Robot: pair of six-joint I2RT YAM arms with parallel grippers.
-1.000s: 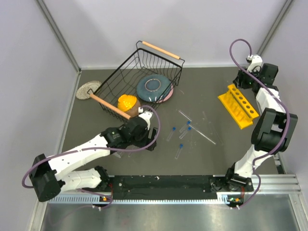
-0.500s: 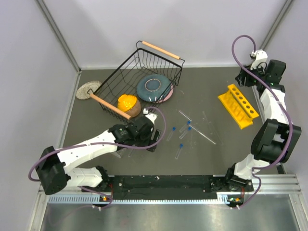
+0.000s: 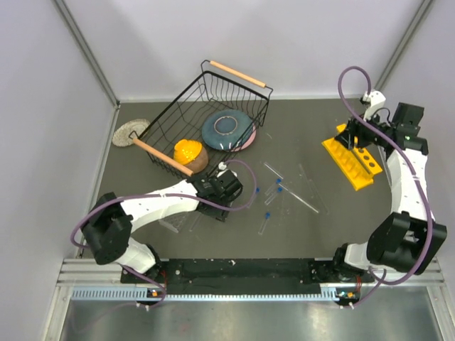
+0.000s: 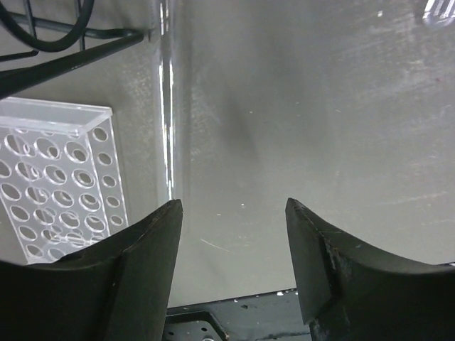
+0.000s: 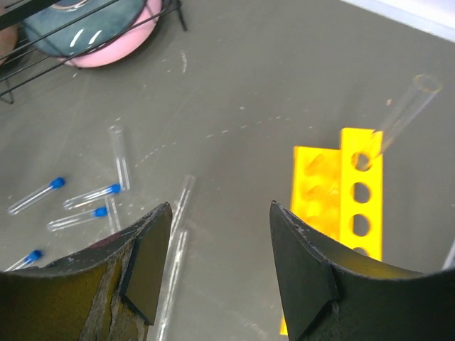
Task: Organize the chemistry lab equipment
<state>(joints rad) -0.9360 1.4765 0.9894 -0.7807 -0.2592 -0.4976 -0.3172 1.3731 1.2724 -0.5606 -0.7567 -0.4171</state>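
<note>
Left fingers (image 4: 135,270) nearer blue-capped tubes (image 3: 264,222)

I work over a dark grey matte tabletop (image 3: 306,128), scuffed with pale scratches and giving back a soft, even sheen under diffuse light with no hard shadows. Plain pale lilac-grey walls close it in: a back wall (image 3: 234,42), a left wall (image 3: 43,142) and a right wall (image 3: 442,78), with slanted aluminium posts (image 3: 85,51) running down the two rear corners. Along the near edge lies a black strip (image 3: 249,270) with a white slotted duct (image 3: 242,293) in front of it, and beyond that a brushed metal sheet (image 3: 249,320).
</note>
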